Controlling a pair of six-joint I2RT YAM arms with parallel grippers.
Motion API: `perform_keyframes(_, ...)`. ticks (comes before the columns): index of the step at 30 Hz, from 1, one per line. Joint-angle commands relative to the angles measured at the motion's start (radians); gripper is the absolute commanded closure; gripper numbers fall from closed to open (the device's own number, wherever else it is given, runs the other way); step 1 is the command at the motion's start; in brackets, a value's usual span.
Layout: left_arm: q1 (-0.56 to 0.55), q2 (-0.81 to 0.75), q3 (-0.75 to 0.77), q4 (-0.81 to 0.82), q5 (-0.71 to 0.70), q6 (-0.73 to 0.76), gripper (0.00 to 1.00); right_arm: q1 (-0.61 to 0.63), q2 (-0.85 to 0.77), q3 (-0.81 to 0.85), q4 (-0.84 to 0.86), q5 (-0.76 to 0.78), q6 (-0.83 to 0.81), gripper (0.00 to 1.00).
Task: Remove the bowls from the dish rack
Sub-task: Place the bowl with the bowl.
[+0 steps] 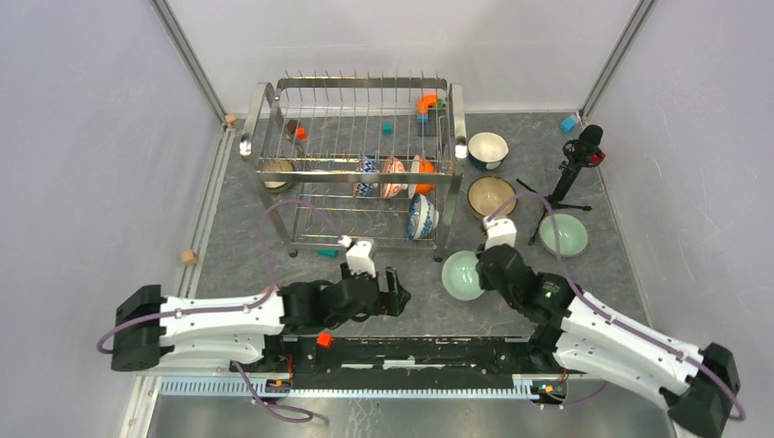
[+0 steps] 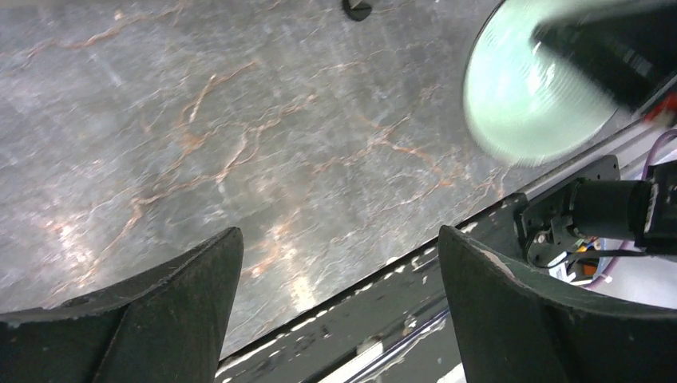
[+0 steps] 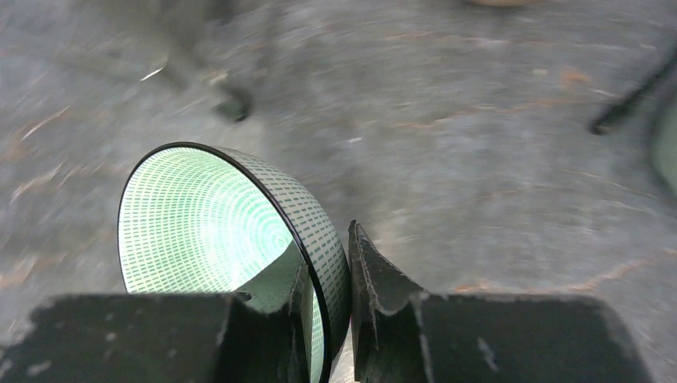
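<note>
Pinching the rim of a pale green bowl (image 3: 199, 223), the right gripper (image 3: 329, 275) had one finger inside the bowl and the other against its dotted outer wall (jaws nearly together, only the rim between them). This bowl sat tilted near the front of the grey marbled surface (image 1: 228, 233), in front of the dish rack's right corner and close to it. Whether its base touched the surface could not be told.

The left gripper (image 2: 339, 239) hovered just left of that bowl, jaws spread wide and holding nothing, with bare surface showing between its fingers.

The dish rack (image 1: 356, 119) stood at the back centre. A blue-patterned bowl (image 1: 367, 176), a red-patterned bowl (image 1: 392, 176) and an orange bowl (image 1: 422, 175) stood on edge in a row between its wires. A blue-and-white bowl (image 1: 422, 216) sat lower at the front right, and a brownish bowl (image 1: 278, 172) at the left end.

Right of the rack, on the surface, lay a teal-and-white bowl (image 1: 486, 149), a brown speckled bowl (image 1: 491, 194) and a second pale green bowl (image 1: 563, 234), all upright. A black tripod stand (image 1: 575, 169) stood beside them (a blue block (image 1: 568, 123) lay behind it).
</note>
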Motion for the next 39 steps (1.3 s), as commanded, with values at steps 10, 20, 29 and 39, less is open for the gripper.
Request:
perform_keyframes(10,0.002,-0.325,-0.246,0.103,-0.104,-0.049,0.05,-0.585,-0.113,0.103,0.151,0.003,0.049,1.00)
perform_keyframes(20,0.001,-0.293,-0.258,0.188,-0.124,-0.034,0.05,-1.074,-0.027,0.094,0.262,-0.192,0.133,1.00)
perform_keyframes(29,0.002,-0.186,-0.263,0.237,-0.062,-0.053,0.05,-1.201,0.053,-0.026,0.380,-0.190,0.102,1.00)
perform_keyframes(39,0.003,-0.213,-0.293,0.238,-0.045,-0.079,0.05,-1.261,0.106,-0.094,0.475,-0.233,0.137,1.00)
